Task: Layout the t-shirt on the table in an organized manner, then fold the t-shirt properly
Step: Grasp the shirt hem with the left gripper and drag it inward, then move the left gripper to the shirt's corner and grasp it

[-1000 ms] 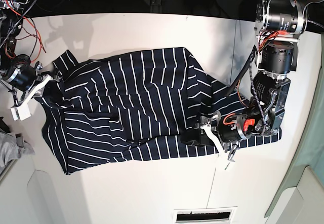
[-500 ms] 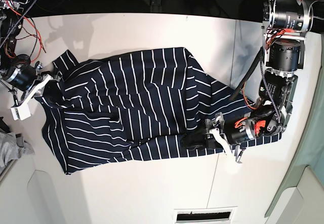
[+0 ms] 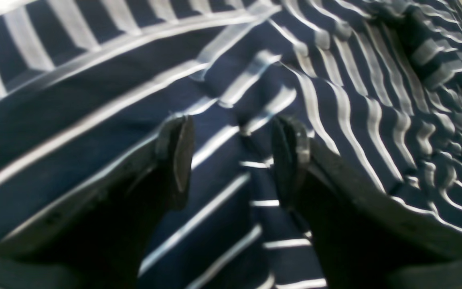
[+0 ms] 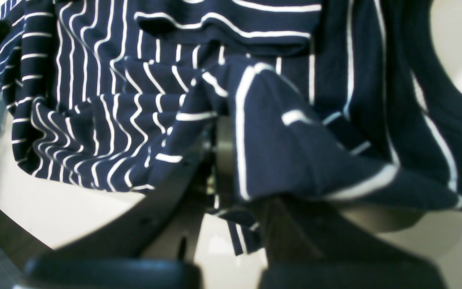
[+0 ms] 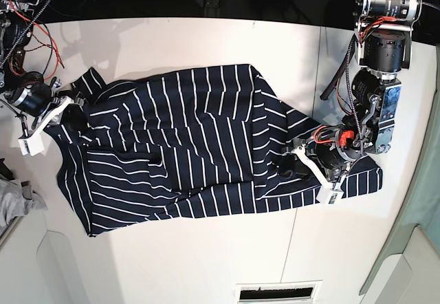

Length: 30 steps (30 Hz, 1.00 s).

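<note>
Lowered a little and moved back from the near edge of the shirt, the left tool [image 5: 292, 168] now sits slightly farther up the cloth than in the earlier frame, while the right one has barely changed place. Nearest in the base view is a black-rimmed white rectangle [image 5: 277, 292] at the table's near edge. Beyond it, the dark navy t-shirt with thin white stripes [image 5: 206, 146] sprawls across the white table [image 5: 185, 263], rumpled and folded over on itself. Above its portion on the view's right, the left arm [image 5: 371, 98] reaches down from the far side, angled inward, its fingers spread with striped fabric beneath and between them in the wrist view. On the view's left, the right arm [image 5: 24, 63] slants down and inward; the right tool [image 4: 225, 172] is pressed together on a raised, bunched fold of the shirt. Farther back, bare white tabletop extends behind the shirt.
</note>
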{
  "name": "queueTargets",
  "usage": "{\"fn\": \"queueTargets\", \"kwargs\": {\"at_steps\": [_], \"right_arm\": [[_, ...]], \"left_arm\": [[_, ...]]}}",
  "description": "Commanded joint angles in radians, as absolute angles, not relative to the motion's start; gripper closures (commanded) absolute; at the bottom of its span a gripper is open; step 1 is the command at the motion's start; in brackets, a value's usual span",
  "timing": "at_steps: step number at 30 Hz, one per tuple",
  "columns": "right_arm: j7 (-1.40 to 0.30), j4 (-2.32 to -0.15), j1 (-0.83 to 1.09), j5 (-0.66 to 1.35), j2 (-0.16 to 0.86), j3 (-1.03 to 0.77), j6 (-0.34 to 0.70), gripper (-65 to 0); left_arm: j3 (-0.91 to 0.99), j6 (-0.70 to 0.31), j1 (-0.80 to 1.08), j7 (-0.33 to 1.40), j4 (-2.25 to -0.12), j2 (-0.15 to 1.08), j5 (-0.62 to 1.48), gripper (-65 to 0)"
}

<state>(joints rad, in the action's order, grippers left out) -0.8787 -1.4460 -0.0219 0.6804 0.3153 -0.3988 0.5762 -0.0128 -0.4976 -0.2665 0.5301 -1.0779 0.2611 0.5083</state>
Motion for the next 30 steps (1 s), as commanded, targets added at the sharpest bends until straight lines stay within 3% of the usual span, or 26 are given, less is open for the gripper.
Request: {"fn": "queueTargets", "kwargs": {"at_steps": [1,5,13,26,30], "right_arm": [[-0.860,-1.460,-0.036,0.700,0.330,-0.404,0.579,0.0],[-0.860,-1.460,-0.036,0.700,0.330,-0.404,0.579,0.0],[-0.861,-1.460,-0.036,0.718,0.330,-0.404,0.579,0.0],[-0.868,-1.460,-0.036,0.718,0.330,-0.404,0.579,0.0],[-0.868,-1.460,-0.036,0.718,0.330,-0.404,0.579,0.0]], "left_arm": [[-0.011,-0.486,-0.297,0.501,-1.092,0.263,0.503,-32.9],[-0.011,-0.422,-0.307,0.459,-1.084,0.262,0.475,-32.9],[-0.011,-0.422,-0.358,0.403,-0.907,0.218,0.470,-32.9],[-0.011,-0.423,-0.371,0.403,-0.897,0.146,0.470,-32.8],[-0.011,-0.424,-0.371,0.408,-0.897,0.130,0.470,-22.7]]}}
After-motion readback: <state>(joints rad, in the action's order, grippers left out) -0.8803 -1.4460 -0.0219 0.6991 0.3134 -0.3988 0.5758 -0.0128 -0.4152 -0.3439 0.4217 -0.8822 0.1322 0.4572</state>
